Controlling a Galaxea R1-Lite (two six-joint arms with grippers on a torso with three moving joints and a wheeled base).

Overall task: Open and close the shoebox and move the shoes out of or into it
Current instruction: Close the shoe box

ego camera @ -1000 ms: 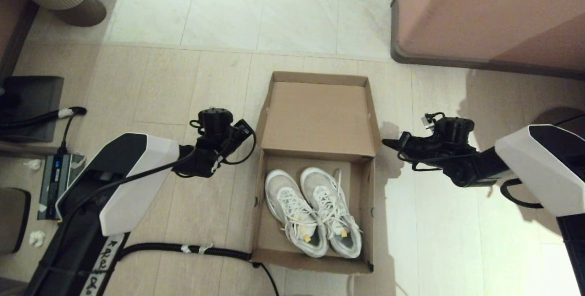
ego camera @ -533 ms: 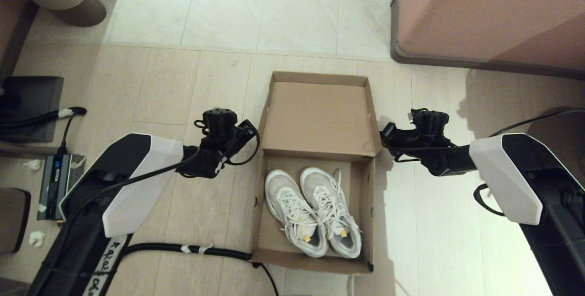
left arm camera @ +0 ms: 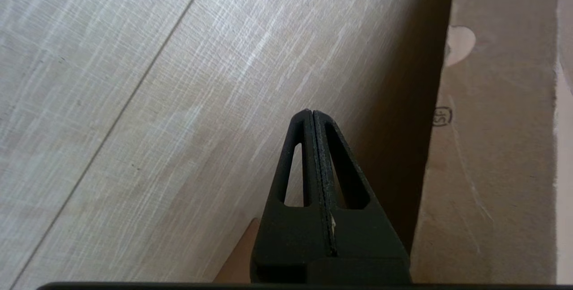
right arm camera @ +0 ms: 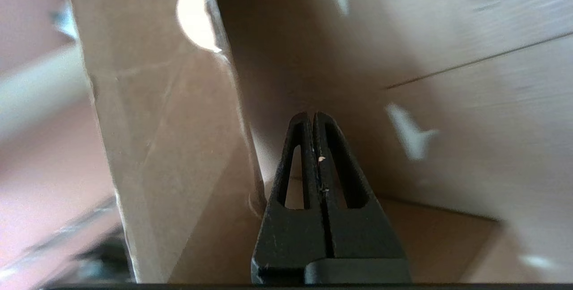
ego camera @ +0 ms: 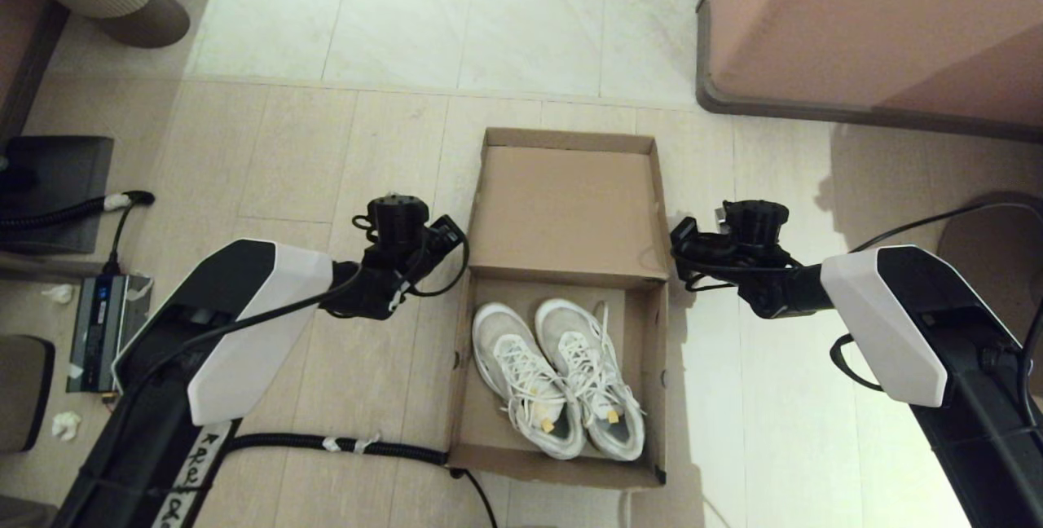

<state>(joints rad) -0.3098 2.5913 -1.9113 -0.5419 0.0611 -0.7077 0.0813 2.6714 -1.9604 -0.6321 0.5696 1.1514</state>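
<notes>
The left end effector [left arm camera: 312,113] has its fingers pressed together on nothing, hanging over the wooden floor [ego camera: 269,153] just beside the shoebox's [ego camera: 562,463] left wall. The right end effector [right arm camera: 312,114] is likewise closed and empty, close against the outer side of the raised lid [ego camera: 568,206] at the box's right edge.

In the head view the shoebox lies at the centre of the floor, its long axis running from 6 to 12 o'clock, the tray nearest the robot and the open lid beyond it. The shoes [ego camera: 558,377] sit side by side in the tray, heels towards 5 o'clock, toes towards 11 o'clock, laces up, a yellow-orange spot on each insole.

Only the left wrist view shows a small printed oval mark and a finger notch on the cardboard wall; the mark is too small to read. Only the right wrist view shows the lid's side flap edge-on, with its own rounded notch. Handwriting on the left arm's tape is not legible.

At 1 o'clock, far off, stands a pinkish-brown cabinet [ego camera: 880,31].
</notes>
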